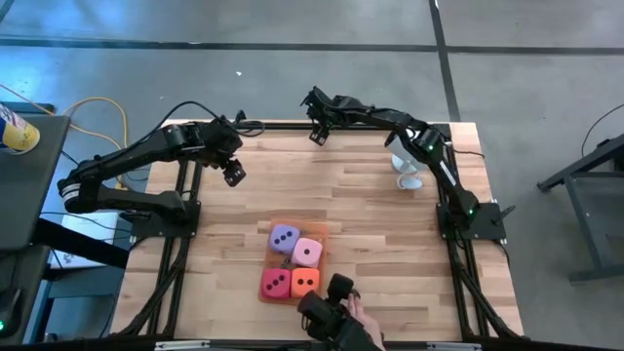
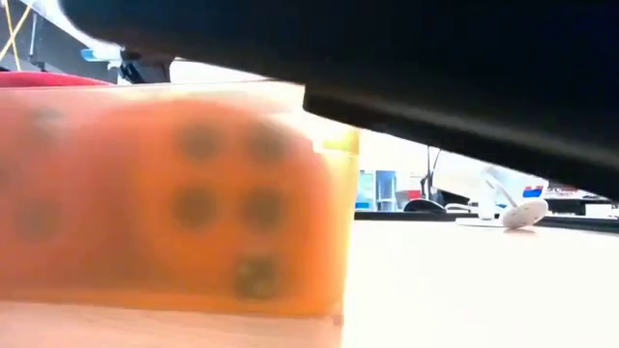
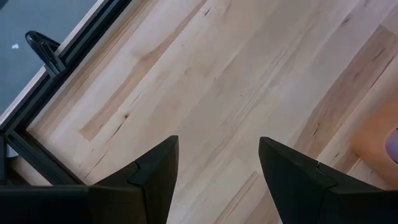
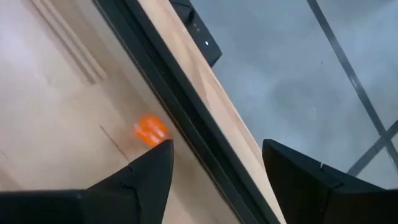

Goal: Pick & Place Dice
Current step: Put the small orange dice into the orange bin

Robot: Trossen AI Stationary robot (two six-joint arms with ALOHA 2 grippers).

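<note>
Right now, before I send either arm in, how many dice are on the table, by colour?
Purple dice: 1, purple die
Pink dice: 1, pink die
Red dice: 1, red die
Orange dice: 1, orange die
Total: 4 dice, grouped in a square on the orange mat; a person's hand is right beside the orange one.

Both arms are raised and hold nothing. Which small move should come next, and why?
Probably wait: a person's hand is beside the orange die. The left gripper and right gripper are open, far from the dice.
</note>
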